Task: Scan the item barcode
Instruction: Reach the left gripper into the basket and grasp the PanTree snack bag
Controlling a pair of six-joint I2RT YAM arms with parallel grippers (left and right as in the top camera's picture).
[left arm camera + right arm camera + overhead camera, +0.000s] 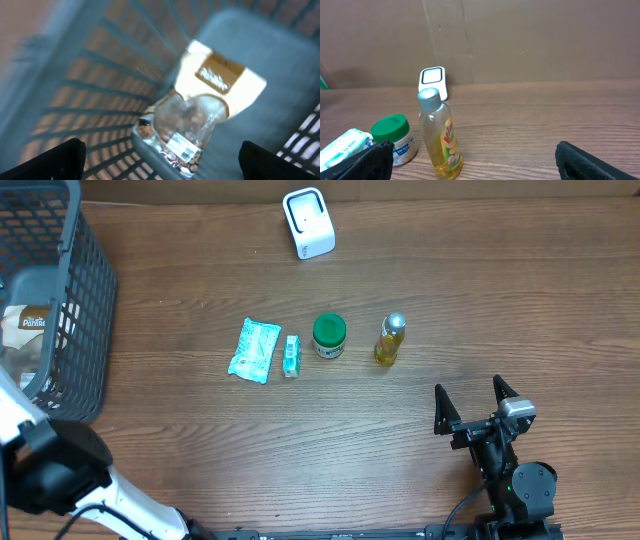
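Note:
A white barcode scanner (308, 222) stands at the table's far edge, also visible as the scanner (434, 80) behind the items. Inside the dark mesh basket (70, 310) lies a clear snack bag (200, 120) with a brown and cream header and a white barcode label (181, 146). My left gripper (161, 162) hangs open above that bag, touching nothing; the view is blurred. The bag (22, 325) shows through the basket wall from overhead. My right gripper (470, 394) rests open and empty near the front right, facing a yellow bottle (440, 137).
A row of items lies mid-table: a teal packet (254, 350), a small green box (291, 355), a green-lidded jar (329, 336) and the yellow bottle (390, 340). The basket fills the far left. My left arm's base (55, 465) sits front left.

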